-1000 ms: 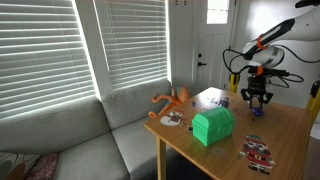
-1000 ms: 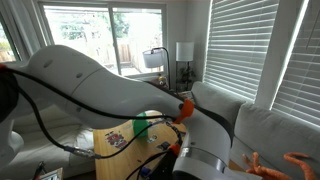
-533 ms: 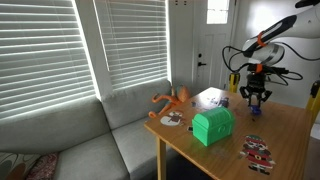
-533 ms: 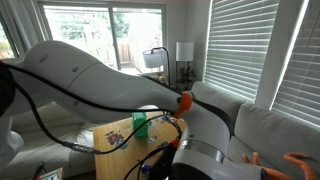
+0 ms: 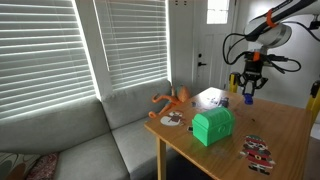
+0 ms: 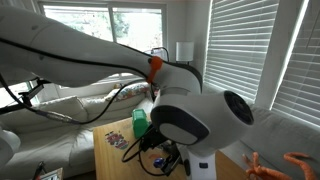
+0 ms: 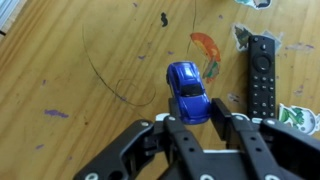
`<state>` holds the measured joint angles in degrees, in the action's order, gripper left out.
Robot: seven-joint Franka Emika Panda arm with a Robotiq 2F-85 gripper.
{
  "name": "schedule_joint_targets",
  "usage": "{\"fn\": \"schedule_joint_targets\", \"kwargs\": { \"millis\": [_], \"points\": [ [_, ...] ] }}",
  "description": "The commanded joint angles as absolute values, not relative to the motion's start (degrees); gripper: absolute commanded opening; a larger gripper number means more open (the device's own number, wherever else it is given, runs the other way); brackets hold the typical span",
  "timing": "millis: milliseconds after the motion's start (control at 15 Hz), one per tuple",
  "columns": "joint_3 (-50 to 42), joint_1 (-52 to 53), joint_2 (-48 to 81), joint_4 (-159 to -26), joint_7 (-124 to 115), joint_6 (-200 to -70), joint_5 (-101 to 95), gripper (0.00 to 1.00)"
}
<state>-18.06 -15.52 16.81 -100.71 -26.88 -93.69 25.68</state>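
In the wrist view my gripper is shut on the rear of a small blue toy car, with one finger on each side of it. The car hangs above the scratched wooden table. In an exterior view the gripper is raised above the far side of the table, with a bit of blue at its tips. In an exterior view the arm's body fills the middle and hides part of the gripper.
A black remote control and an orange sticker lie on the table below the car. A green box and a sticker sheet sit on the table. A grey sofa holding an orange toy stands beside it.
The gripper has risen from near the table top and shifted a little, taking the blue car up with it. The arm has shifted slightly in the view of the second exterior camera.
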Motion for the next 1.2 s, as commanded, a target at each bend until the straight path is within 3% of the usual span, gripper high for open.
{"fn": "schedule_joint_targets", "kwargs": {
  "millis": [0,400,1133],
  "points": [
    [-17.4,-11.63,9.6,-109.12,-31.58,-105.89,17.86,0.12],
    [-15.92,-8.43,5.28,-118.91,-38.82,-126.06,5.11,0.12],
    [-13.0,-8.81,-2.22,-131.74,-47.95,-146.77,-10.12,0.12]
  ]
}}
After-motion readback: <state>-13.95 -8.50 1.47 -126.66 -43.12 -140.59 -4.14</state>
